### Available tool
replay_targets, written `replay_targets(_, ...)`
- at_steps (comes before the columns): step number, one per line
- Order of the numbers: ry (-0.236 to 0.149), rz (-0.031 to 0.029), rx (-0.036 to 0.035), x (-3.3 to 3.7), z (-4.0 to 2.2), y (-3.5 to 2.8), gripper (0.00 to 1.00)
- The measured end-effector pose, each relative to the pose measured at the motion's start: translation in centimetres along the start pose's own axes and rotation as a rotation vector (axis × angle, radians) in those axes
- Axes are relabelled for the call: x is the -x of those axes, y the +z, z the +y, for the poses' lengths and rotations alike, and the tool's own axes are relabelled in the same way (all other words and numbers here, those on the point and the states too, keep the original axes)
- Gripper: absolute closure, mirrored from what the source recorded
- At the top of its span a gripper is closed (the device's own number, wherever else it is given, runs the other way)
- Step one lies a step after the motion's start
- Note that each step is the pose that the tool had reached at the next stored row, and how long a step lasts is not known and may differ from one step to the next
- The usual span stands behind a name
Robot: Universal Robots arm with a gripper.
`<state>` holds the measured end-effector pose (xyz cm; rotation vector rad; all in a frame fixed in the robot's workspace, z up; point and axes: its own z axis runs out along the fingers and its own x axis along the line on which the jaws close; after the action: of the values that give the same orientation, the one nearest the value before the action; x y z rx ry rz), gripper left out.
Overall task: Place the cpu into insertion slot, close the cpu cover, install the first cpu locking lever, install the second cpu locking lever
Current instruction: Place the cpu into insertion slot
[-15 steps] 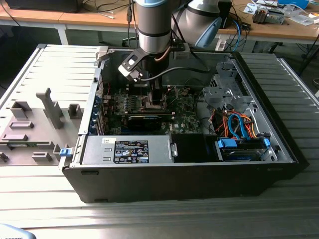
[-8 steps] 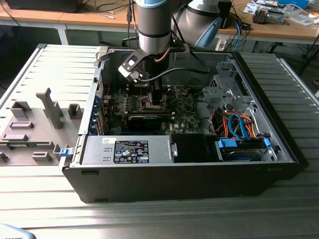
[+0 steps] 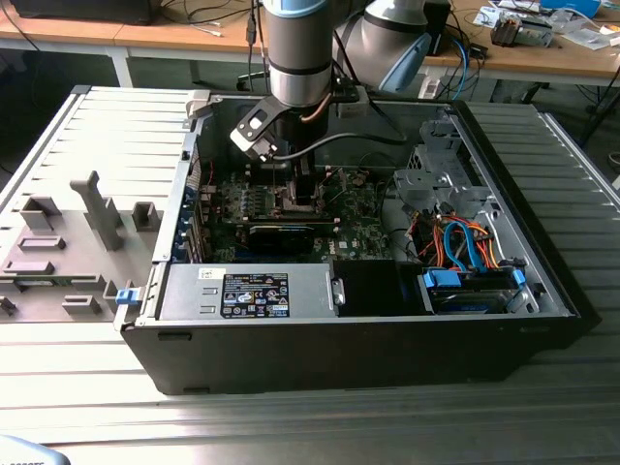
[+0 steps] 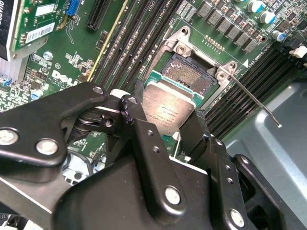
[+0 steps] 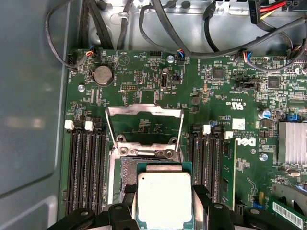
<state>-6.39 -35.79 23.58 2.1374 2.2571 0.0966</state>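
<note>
My gripper [image 4: 168, 115] is shut on the cpu [image 4: 169, 111], a flat square chip with a dull silver top; a black finger [image 4: 135, 106] presses on each of two opposite edges. In both wrist views the cpu [image 5: 164, 199] hangs just over the near part of the insertion slot [image 4: 189, 74], whose dark contact field [image 5: 125, 175] still shows beside it. The cpu cover [image 5: 144, 110] stands flipped open behind the slot. A thin wire locking lever [image 4: 254, 101] sticks out, unlatched. In the exterior view the gripper [image 3: 303, 194] reaches down into the open computer case [image 3: 542, 281].
Long memory slots [image 5: 86, 167] flank the socket on both sides. A black card [image 3: 281, 235], a power supply [image 3: 252, 294] and a drive bay with orange and blue cables [image 3: 465, 247] fill the case. A grey fixture tray [image 3: 68, 242] lies at the exterior view's left.
</note>
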Motion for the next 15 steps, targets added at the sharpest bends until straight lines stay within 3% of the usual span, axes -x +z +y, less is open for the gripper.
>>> replay_targets(15,0.0,0.0,0.0,0.01,-0.02,0.26,0.45)
